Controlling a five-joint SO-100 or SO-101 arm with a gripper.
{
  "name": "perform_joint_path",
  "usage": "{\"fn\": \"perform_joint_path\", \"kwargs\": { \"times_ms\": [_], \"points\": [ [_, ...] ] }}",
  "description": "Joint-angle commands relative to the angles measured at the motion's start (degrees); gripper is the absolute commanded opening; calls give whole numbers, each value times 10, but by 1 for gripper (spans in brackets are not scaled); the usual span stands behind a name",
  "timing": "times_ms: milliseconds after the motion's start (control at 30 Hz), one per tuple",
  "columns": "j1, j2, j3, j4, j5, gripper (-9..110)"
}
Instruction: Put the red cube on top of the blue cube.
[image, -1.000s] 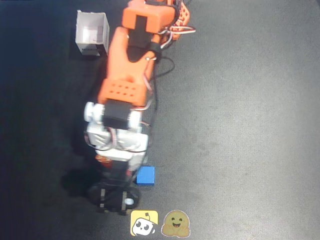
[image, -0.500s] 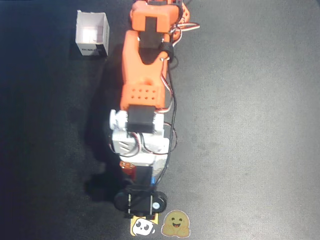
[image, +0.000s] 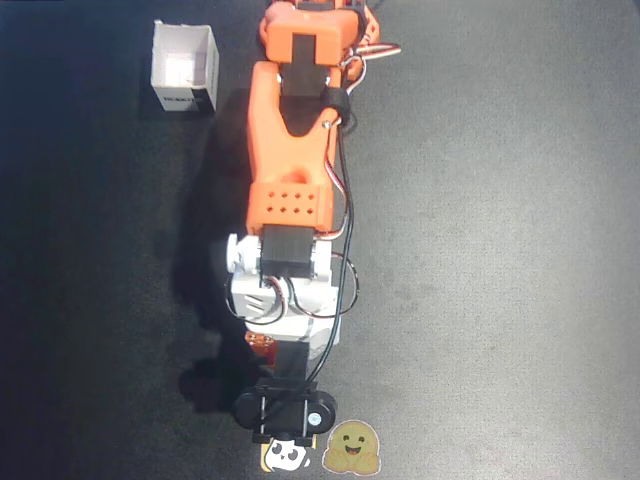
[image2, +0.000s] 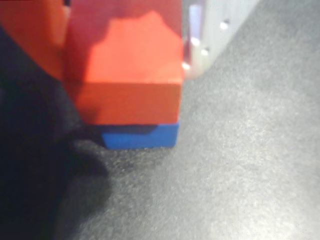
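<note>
In the wrist view the red cube (image2: 131, 75) sits between the jaws, clamped by an orange finger (image2: 32, 35) on the left and a pale finger (image2: 205, 35) on the right. It lies over the blue cube (image2: 141, 135), whose front edge shows just beneath it on the dark table (image2: 240, 165). In the overhead view the arm (image: 290, 170) hides both cubes; a white open box (image: 184, 68) stands at far left.

arm (image: 290, 150) — bright orange plastic shells, one with a grid of small round holes | black motor blocks set in the orange | white section nearer the hand, black cables looping beside it | black part with a pale round dot — just above the hand
</note>
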Motion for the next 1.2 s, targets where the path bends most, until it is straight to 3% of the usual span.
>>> {"fn": "perform_joint_path", "kwargs": {
  "times_ms": [0,1167],
  "points": [
    [-4,53,5,-17,4,8],
    [-5,67,64,-48,1,12]
  ]
}}
